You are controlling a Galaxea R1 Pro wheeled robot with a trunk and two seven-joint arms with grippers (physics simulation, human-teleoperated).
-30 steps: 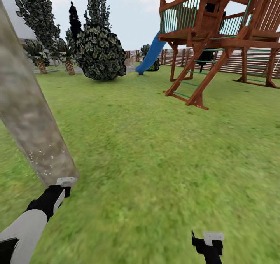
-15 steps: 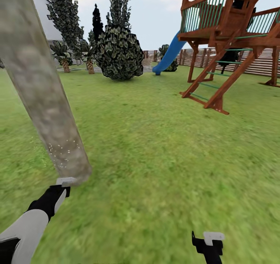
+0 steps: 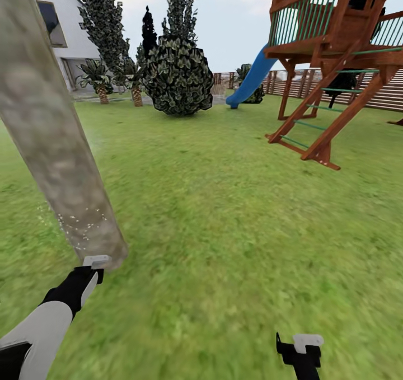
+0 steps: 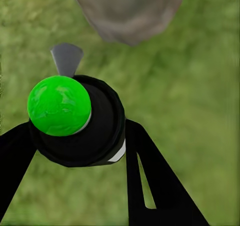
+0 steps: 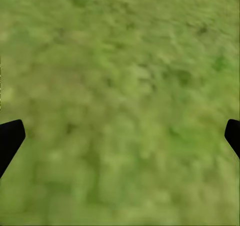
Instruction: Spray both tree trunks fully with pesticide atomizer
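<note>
Left claw pinches the green-capped sprayer beside the speckled tree trunk; right claw spread over grass.

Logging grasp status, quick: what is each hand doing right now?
Left hand: closed on the atomizer.
Right hand: open, empty, over grass.

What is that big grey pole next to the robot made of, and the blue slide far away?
The thick pale grey-brown tree trunk looks like rough, matte bark, with a mottled surface speckled with whitish dots low down. The curved blue slide looks like smooth plastic, evenly coloured, though it is too far to be sure.
</note>
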